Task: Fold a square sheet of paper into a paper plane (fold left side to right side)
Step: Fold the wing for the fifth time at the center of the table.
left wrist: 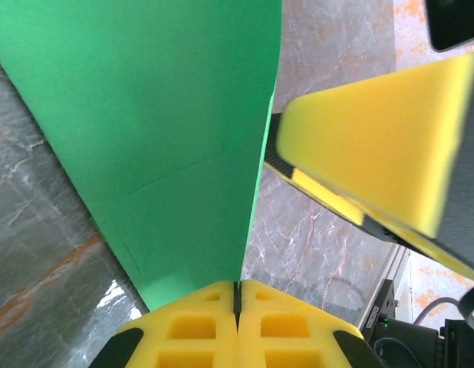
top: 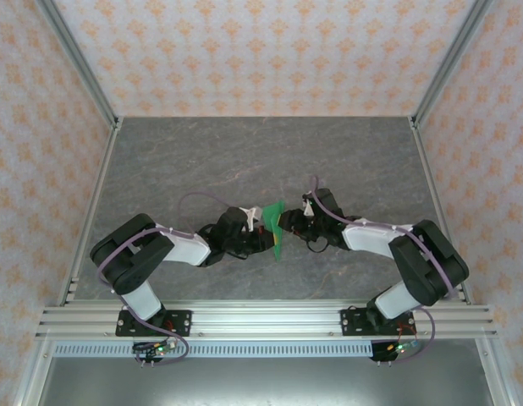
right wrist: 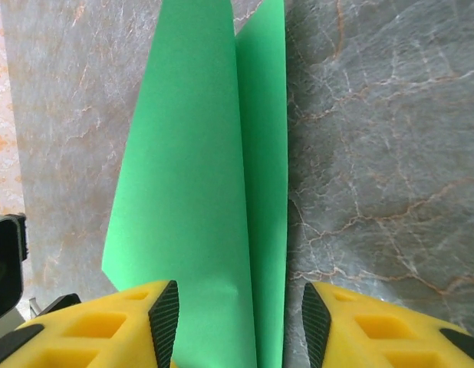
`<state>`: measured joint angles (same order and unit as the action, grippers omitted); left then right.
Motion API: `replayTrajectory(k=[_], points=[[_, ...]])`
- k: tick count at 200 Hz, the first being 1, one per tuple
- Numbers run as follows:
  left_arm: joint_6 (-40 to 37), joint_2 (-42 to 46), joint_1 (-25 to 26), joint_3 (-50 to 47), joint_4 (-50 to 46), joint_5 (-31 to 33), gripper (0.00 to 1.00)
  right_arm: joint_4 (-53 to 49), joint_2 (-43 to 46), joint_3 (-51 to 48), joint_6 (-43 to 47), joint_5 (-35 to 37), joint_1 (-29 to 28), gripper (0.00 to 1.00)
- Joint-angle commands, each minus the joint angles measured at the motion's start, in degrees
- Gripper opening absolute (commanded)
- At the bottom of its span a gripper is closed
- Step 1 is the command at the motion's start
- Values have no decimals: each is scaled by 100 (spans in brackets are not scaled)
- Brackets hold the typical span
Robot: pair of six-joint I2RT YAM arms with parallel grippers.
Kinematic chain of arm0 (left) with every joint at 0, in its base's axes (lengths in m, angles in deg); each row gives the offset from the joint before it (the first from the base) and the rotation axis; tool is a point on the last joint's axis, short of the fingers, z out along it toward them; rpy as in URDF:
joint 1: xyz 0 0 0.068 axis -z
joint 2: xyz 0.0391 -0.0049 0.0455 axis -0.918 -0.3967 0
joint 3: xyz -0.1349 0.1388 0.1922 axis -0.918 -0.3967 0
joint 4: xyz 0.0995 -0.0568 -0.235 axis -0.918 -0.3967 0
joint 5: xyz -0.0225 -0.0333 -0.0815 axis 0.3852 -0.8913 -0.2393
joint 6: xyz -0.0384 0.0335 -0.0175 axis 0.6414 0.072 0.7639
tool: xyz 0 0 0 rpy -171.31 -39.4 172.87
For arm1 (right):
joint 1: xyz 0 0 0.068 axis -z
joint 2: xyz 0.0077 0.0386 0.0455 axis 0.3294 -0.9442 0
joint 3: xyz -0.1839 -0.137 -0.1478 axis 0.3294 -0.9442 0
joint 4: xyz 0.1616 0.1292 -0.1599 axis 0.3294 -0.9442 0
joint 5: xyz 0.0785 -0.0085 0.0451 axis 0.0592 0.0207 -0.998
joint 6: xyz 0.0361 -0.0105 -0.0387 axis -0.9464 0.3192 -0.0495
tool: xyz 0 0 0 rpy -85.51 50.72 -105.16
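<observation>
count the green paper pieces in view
1. The folded green paper is at mid-table, pinched by the left gripper, with the right gripper open around it.

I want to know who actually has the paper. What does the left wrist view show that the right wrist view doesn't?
Left wrist view: the left hand is shut, pinching the bottom edge of the green paper, and a yellow finger of the other hand sits beside the sheet.
Right wrist view: the right hand is open, with its fingers apart and the paper between them. The paper shows two folded layers meeting along a crease.
Both: the same green paper over the grey marbled table.
</observation>
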<state>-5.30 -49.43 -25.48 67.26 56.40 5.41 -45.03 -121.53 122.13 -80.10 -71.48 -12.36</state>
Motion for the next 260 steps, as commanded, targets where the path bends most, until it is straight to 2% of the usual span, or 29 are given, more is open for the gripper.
replayTrajectory(k=[1, 83, 184, 260], points=[[19, -42, -63, -50, 279, -81, 0, 324, -285, 165, 82, -168, -19, 50], [81, -299, -168, -120, 314, -43, 0, 557, -610, 272, 28, -245, -14, 50], [120, -404, -220, -125, 347, -29, 0, 269, -952, 529, 73, -235, -33, 49], [58, -361, -221, -68, 232, -69, 1, -845, -1388, 923, 209, 63, -109, 47]])
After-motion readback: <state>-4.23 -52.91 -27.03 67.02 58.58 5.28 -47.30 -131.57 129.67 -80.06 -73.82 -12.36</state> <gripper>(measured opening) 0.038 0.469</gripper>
